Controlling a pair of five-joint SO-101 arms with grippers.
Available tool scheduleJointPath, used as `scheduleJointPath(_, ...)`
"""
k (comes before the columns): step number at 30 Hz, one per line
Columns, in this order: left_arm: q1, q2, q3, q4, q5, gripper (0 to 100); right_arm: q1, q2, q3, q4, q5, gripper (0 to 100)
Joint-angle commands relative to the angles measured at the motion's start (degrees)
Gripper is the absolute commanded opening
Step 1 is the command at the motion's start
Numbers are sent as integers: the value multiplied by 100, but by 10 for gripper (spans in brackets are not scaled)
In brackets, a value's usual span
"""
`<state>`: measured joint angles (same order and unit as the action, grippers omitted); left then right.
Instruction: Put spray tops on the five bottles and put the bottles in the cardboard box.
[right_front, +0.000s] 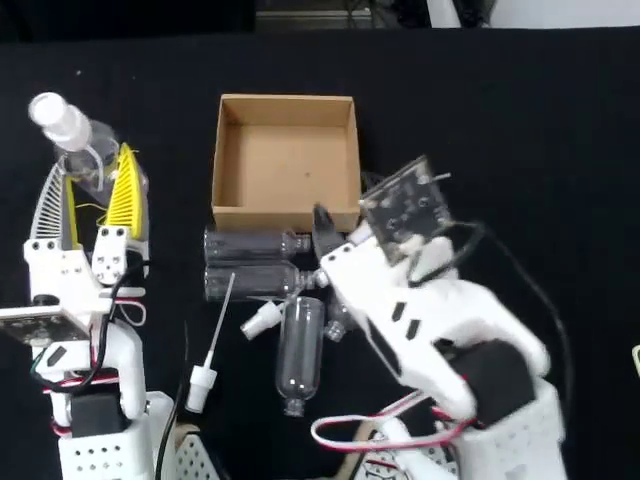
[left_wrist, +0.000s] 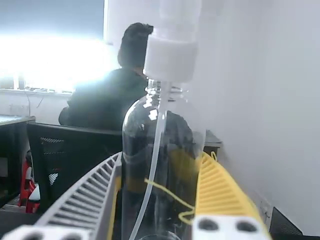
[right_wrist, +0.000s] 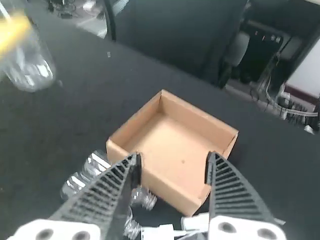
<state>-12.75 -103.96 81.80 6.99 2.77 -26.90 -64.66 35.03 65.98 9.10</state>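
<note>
- Bottle (right_front: 88, 158) with a white spray top (right_front: 52, 112) fitted is clamped between the yellow fingers (right_front: 125, 190) of the left gripper (right_front: 92, 168). It is at the far left of the black table (right_front: 520, 120), well apart from the box. Its top end points far and left, and the thin dip tube shows inside the clear body.
- Cardboard box (right_front: 215, 160) stands open at mid table, its bare brown floor showing.
- Two bottles (right_front: 250, 262) lie side by side just near of the box's near wall, necks to the right. The farther one lies just beside that wall.
- Third bottle (right_front: 299, 345) lies near of that pair, its neck toward the near edge.
- Loose spray top (right_front: 264, 320) lies just left of the third bottle's far end.
- Second spray top (right_front: 203, 380), with a long tube, lies farther left and nearer.
- Right gripper (right_wrist: 173, 156) has its black fingers spread wide and holds nothing. It hangs by the box's near right corner, over the necks of the two lying bottles.
</note>
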Motion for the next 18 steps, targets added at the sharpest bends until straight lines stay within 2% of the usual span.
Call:
scheduleJointPath(1,-180,9,-92,-141,9,88,141,-576,1077,-695,9,198)
scheduleJointPath(9,-207,730,-242,-932,0,88,141,-1182,2299,-1064,0,198)
scheduleJointPath(18,-207,2488,-1059,-958,-9,88,105,-1525,3389,-1538,-18,198)
